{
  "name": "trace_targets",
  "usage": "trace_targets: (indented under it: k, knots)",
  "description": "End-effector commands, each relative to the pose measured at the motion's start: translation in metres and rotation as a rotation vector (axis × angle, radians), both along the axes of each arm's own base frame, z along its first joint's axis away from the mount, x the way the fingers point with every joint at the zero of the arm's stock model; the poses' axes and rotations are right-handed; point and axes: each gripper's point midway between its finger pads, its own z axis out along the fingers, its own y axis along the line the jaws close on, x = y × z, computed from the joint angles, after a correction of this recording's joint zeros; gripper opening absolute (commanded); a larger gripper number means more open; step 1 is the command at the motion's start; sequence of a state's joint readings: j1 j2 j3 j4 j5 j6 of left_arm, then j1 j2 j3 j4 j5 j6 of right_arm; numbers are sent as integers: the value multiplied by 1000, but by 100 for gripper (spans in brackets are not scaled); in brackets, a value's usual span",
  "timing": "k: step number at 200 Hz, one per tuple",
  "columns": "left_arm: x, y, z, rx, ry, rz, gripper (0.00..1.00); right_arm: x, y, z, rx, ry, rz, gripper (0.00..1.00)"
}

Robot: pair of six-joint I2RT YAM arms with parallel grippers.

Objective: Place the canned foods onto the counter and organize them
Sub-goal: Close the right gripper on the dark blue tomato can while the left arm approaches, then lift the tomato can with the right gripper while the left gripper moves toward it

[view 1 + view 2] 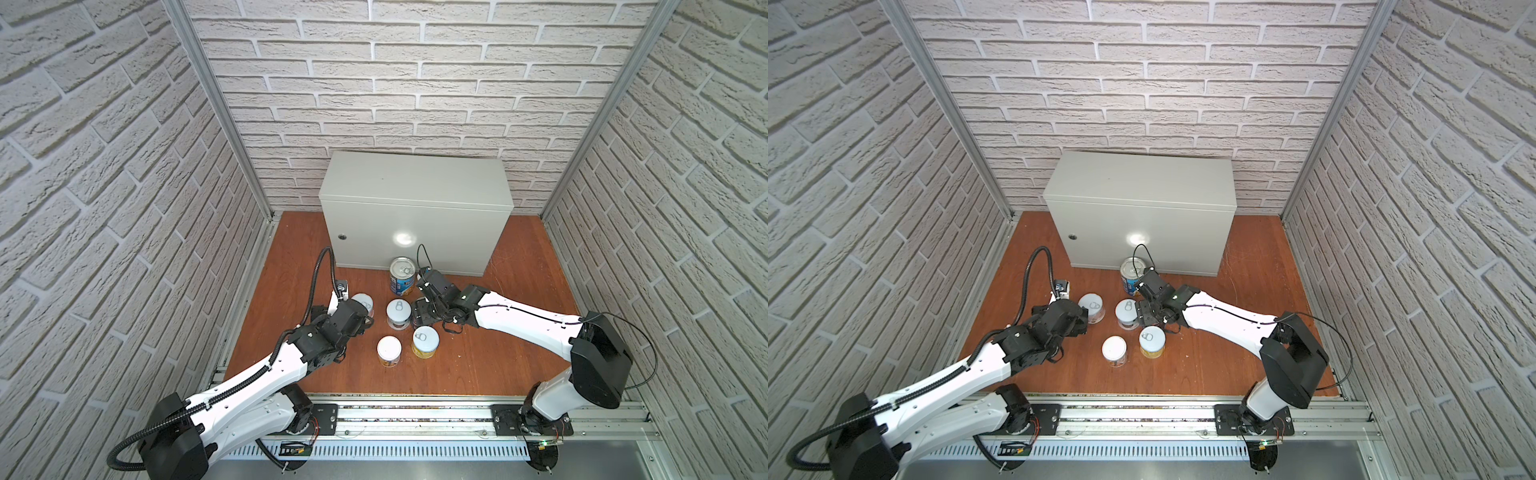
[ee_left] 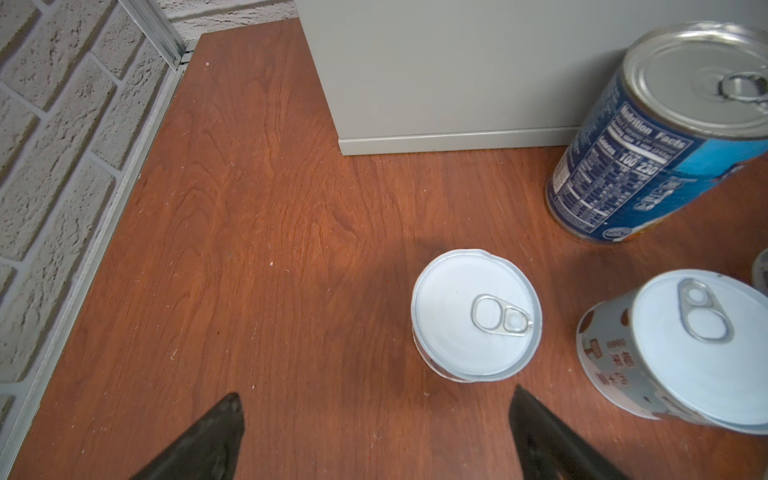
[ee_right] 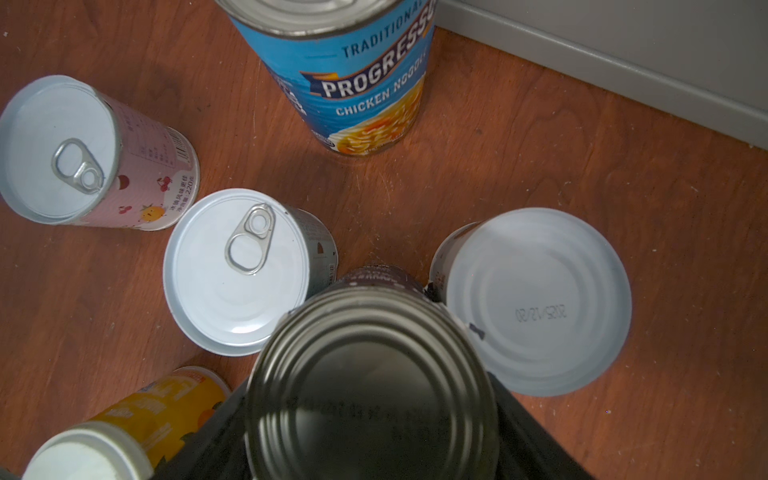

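Note:
The grey counter (image 1: 415, 183) stands at the back with nothing on its top. Several cans stand on the wooden floor in front of it. The tall blue Progresso can (image 1: 402, 276) is nearest the counter. My right gripper (image 3: 374, 395) is shut on a tall silver-topped can (image 3: 374, 374), with a black finger against each side. In the top views the gripper (image 1: 419, 318) covers that can. My left gripper (image 2: 376, 401) is open just short of a short white-topped can (image 2: 476, 316), which lies off towards one finger.
Around the held can stand a pink-labelled can (image 3: 83, 153), a white-topped can (image 3: 237, 270), an upturned pale can (image 3: 536, 299) and a yellow can (image 3: 158, 411). Another yellow can (image 1: 424, 340) is near the front. Brick walls close in three sides.

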State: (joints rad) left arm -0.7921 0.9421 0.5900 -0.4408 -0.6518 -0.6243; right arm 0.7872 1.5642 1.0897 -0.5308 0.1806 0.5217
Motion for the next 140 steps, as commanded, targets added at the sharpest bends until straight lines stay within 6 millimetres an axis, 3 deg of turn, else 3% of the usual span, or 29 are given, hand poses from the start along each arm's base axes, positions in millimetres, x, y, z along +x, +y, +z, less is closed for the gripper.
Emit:
trace_targets:
  k: [1, 140]
  knots:
    - [8, -4, 13, -30, -39, 6, 98, 6, 7, 13, 31, -18, -25, 55]
    - [4, -2, 6, 10, -20, -20, 98, 13, 10, 58, 113, -79, -65, 48]
